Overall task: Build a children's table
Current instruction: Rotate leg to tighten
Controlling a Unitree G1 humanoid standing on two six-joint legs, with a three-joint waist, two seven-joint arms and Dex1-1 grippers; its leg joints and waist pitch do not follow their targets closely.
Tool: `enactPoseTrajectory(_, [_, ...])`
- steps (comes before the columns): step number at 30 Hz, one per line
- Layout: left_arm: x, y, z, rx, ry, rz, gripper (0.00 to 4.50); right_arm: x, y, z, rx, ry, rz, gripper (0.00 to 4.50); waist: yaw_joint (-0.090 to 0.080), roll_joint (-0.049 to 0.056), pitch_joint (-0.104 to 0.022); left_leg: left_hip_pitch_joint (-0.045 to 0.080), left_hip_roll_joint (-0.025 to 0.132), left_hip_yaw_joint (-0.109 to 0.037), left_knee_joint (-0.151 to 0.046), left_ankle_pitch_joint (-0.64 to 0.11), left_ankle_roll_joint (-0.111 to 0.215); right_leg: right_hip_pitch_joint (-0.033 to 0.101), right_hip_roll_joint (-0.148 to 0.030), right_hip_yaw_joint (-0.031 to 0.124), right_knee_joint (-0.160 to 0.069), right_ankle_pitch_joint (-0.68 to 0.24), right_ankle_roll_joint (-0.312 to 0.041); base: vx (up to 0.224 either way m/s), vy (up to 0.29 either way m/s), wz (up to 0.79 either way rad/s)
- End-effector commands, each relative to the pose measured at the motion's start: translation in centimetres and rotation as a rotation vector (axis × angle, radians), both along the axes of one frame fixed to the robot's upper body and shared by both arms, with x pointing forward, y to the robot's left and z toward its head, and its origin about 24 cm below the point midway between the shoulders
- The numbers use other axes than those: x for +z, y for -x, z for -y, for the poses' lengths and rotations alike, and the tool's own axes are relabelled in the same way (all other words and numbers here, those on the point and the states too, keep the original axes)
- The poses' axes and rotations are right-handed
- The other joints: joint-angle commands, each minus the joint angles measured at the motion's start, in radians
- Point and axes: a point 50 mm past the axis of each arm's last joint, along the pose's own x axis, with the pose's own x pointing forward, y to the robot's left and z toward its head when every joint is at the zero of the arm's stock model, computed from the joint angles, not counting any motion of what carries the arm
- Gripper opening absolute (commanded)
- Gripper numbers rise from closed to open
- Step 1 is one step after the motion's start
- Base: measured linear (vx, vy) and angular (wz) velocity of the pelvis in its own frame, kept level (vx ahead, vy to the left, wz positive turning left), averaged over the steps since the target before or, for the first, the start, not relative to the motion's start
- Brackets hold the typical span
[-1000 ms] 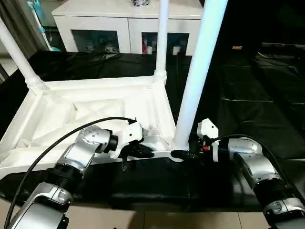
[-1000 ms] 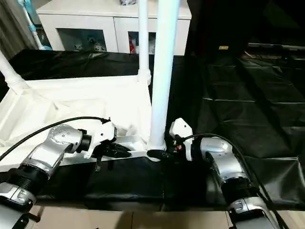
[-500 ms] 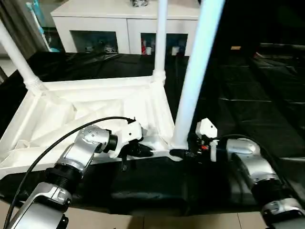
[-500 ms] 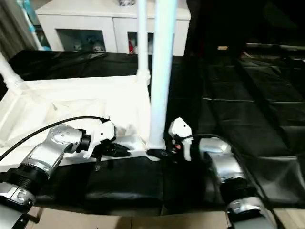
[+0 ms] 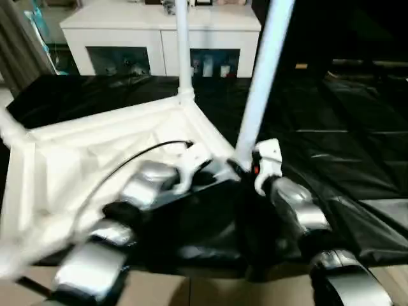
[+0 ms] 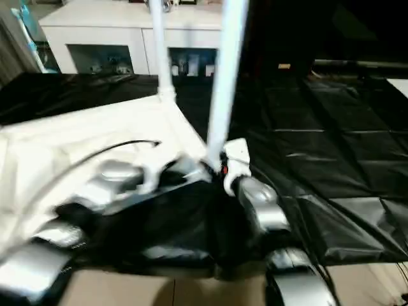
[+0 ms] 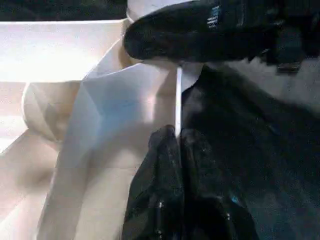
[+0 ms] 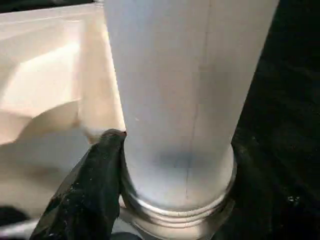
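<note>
White leg (image 5: 258, 89) upright in corner socket (image 8: 175, 210) (top (image 5: 83, 146) upturned)

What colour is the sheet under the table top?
Black sheet, glossy and creased; clearest in the right eye view.

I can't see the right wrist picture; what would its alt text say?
A thick white table leg stands upright in a corner socket of the upturned white tabletop. One black finger of the right gripper presses its base, over black sheeting.
</note>
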Motion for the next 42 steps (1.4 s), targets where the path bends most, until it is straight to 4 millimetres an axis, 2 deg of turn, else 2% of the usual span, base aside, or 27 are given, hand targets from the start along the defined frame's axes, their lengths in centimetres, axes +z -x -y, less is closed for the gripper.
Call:
enactPoseTrajectory(1, [-1.7, 0.5, -0.1, 0.051, -0.066, -0.047, 0.0, -0.8, 0.6, -2.5, 0.079, -0.002, -0.043, 2.66, 0.005, 0.0, -0.049, 0.002, 0.011, -0.01, -0.079, -0.293, 0.026, 0.038, -0.045, 0.033, -0.086, -0.313, -0.193, 0.0, 0.0, 0.0])
enactPoseTrajectory(2, [-1.7, 0.5, -0.1, 0.05, -0.068, -0.046, 0.0, -0.9, 0.6, -2.5, 0.083, 0.004, -0.046, 2.66, 0.006, -0.001, -0.05, -0.001, 0.011, -0.01, -0.079, -0.274, 0.036, 0.042, -0.044, 0.032, -0.082, -0.285, -0.199, 0.0, 0.0, 0.0])
enactPoseTrajectory(7, [-2.1, 0.5, -0.6, 0.052, -0.081, -0.051, 0.0, -1.0, 0.5, -2.0, 0.048, 0.001, -0.051, 2.66, 0.012, 0.001, -0.051, -0.001, 0.013, -0.01, -0.079, -0.257, 0.048, 0.042, -0.048, 0.031, -0.083, -0.297, -0.2, 0.0, 0.0, 0.0])
enactPoseTrajectory(9, [-2.3, 0.5, -0.9, 0.055, -0.088, -0.054, 0.0, -1.0, 0.4, -1.7, 0.041, -0.009, -0.05, 3.22, 0.013, 0.001, -0.051, 0.0, 0.014, -0.01, -0.08, -0.264, 0.043, 0.042, -0.048, 0.031, -0.082, -0.302, -0.2, 0.0, 0.0, 0.0])
enactPoseTrajectory(15, [-2.4, 0.6, -1.2, 0.047, -0.091, -0.053, 0.0, -0.6, 0.3, -1.2, 0.055, -0.016, -0.021, 3.63, 0.014, 0.0, -0.047, 0.0, 0.016, -0.012, -0.085, -0.295, 0.04, 0.04, -0.049, 0.031, -0.088, -0.35, -0.185, 0.0, 0.0, 0.0])
enactPoseTrajectory(19, [-2.5, 0.7, -1.6, 0.023, -0.086, -0.053, 0.0, -0.1, 0.1, -0.2, 0.067, 0.022, 0.023, 4.09, 0.014, -0.002, -0.047, -0.002, 0.016, -0.011, -0.085, -0.289, 0.042, 0.041, -0.05, 0.032, -0.087, -0.336, -0.188, 0.0, 0.0, 0.0])
enactPoseTrajectory(20, [-2.6, 0.8, -2.0, -0.001, -0.085, -0.05, 0.0, 0.6, -0.1, 1.1, 0.083, 0.056, 0.082, 4.18, 0.016, -0.002, -0.047, -0.002, 0.016, -0.012, -0.085, -0.283, 0.042, 0.042, -0.05, 0.031, -0.087, -0.334, -0.187, 0.0, 0.0, 0.0])
enactPoseTrajectory(21, [-2.6, 0.9, -2.1, -0.004, -0.085, -0.05, 0.0, 0.7, -0.2, 1.3, 0.086, 0.059, 0.091, 4.24, 0.016, -0.001, -0.047, -0.003, 0.016, -0.011, -0.085, -0.283, 0.043, 0.042, -0.05, 0.032, -0.087, -0.333, -0.187, 0.0, 0.0, 0.0])
enactPoseTrajectory(24, [-2.6, 1.0, -2.9, -0.028, -0.072, -0.029, 0.0, 1.6, -0.2, 3.1, 0.131, 0.072, 0.148, 4.46, 0.017, -0.005, -0.051, -0.009, 0.015, -0.01, -0.08, -0.241, 0.067, 0.05, -0.05, 0.031, -0.08, -0.266, -0.203, 0.0, 0.0, 0.0])
enactPoseTrajectory(25, [-2.5, 1.1, -3.4, -0.056, -0.065, -0.023, 0.0, 1.8, 0.1, 3.7, 0.212, 0.09, 0.163, 4.46, 0.016, 0.0, -0.051, -0.01, 0.013, -0.008, -0.077, -0.229, 0.077, 0.05, -0.049, 0.031, -0.078, -0.25, -0.21, 0.0, 0.0, 0.0])
enactPoseTrajectory(26, [-2.5, 1.2, -3.6, -0.069, -0.062, -0.022, 0.0, 1.8, 0.3, 3.9, 0.249, 0.099, 0.167, 4.46, 0.016, -0.004, -0.054, -0.012, 0.014, -0.008, -0.074, -0.211, 0.091, 0.054, -0.05, 0.031, -0.075, -0.221, -0.213, 0.0, 0.0, 0.0])
enactPoseTrajectory(28, [-2.5, 1.2, -3.8, -0.079, -0.06, -0.021, 0.0, 1.9, 0.5, 4.2, 0.288, 0.105, 0.171, 4.46, 0.018, -0.004, -0.055, -0.012, 0.015, -0.006, -0.071, -0.176, 0.108, 0.054, -0.048, 0.03, -0.07, -0.173, -0.23, 0.0, 0.0, 0.0])
enactPoseTrajectory(30, [-2.4, 1.6, -4.4, -0.131, -0.045, -0.023, 0.0, 2.0, 1.4, 4.8, 0.427, 0.121, 0.177, 4.46, 0.018, 0.0, -0.053, -0.014, 0.015, -0.007, -0.072, -0.179, 0.119, 0.057, -0.048, 0.028, -0.07, -0.171, -0.242, 0.0, 0.0, 0.0])
enactPoseTrajectory(31, [-2.2, 1.9, -4.7, -0.191, -0.024, -0.019, 0.0, 2.1, 2.1, 5.2, 0.511, 0.126, 0.178, 4.46, 0.021, -0.002, -0.052, -0.013, 0.017, -0.006, -0.071, -0.189, 0.127, 0.058, -0.047, 0.028, -0.072, -0.177, -0.242, 0.0, 0.0, 0.0])
enactPoseTrajectory(32, [-2.2, 1.9, -4.7, -0.191, -0.024, -0.019, 0.0, 2.1, 2.1, 5.2, 0.511, 0.126, 0.178, 4.46, 0.024, -0.002, -0.052, -0.013, 0.019, -0.006, -0.072, -0.192, 0.13, 0.059, -0.048, 0.028, -0.072, -0.177, -0.243, 0.0, 0.0, 0.0])
enactPoseTrajectory(33, [-1.9, 2.6, -5.2, -0.282, -0.002, -0.014, 0.0, 2.3, 2.9, 5.7, 0.605, 0.129, 0.179, 4.46, 0.022, 0.001, -0.053, -0.012, 0.02, -0.005, -0.072, -0.192, 0.128, 0.056, -0.046, 0.027, -0.07, -0.18, -0.248, 0.0, 0.0, 0.0])
enactPoseTrajectory(34, [-1.8, 2.7, -5.3, -0.299, 0.001, -0.014, 0.0, 2.3, 3.0, 5.8, 0.616, 0.126, 0.181, 4.46, 0.023, -0.001, -0.054, -0.016, 0.021, -0.006, -0.07, -0.185, 0.133, 0.06, -0.046, 0.028, -0.066, -0.162, -0.254, 0.0, 0.0, 0.0])
enactPoseTrajectory(36, [-1.7, 3.1, -5.5, -0.354, -0.001, -0.015, 0.0, 2.5, 3.2, 5.9, 0.637, 0.115, 0.185, 4.46, 0.024, 0.003, -0.055, -0.011, 0.026, -0.005, -0.072, -0.187, 0.13, 0.055, -0.047, 0.028, -0.063, -0.154, -0.268, 0.0, 0.0, 0.0])
enactPoseTrajectory(37, [-1.3, 3.9, -5.9, -0.445, 0.012, -0.034, 0.0, 2.7, 3.6, 5.9, 0.695, 0.09, 0.184, 4.46, 0.024, 0.007, -0.053, -0.009, 0.026, -0.004, -0.073, -0.19, 0.126, 0.052, -0.045, 0.028, -0.064, -0.162, -0.272, 0.0, 0.0, 0.0])
enactPoseTrajectory(39, [-1.1, 4.3, -6.0, -0.479, 0.018, -0.04, 0.0, 2.8, 3.9, 5.8, 0.72, 0.08, 0.18, 4.46, 0.027, 0.009, -0.053, -0.01, 0.031, -0.004, -0.075, -0.195, 0.125, 0.053, -0.047, 0.031, -0.06, -0.157, -0.274, 0.0, 0.0, 0.0])
enactPoseTrajectory(42, [-0.9, 4.7, -6.1, -0.518, 0.016, -0.044, 0.0, 2.4, 4.6, 5.6, 0.799, 0.094, 0.154, 4.46, 0.034, 0.012, -0.053, 0.001, 0.032, 0.0, -0.075, -0.197, 0.112, 0.044, -0.043, 0.032, -0.06, -0.134, -0.281, 0.0, 0.0, 0.0])
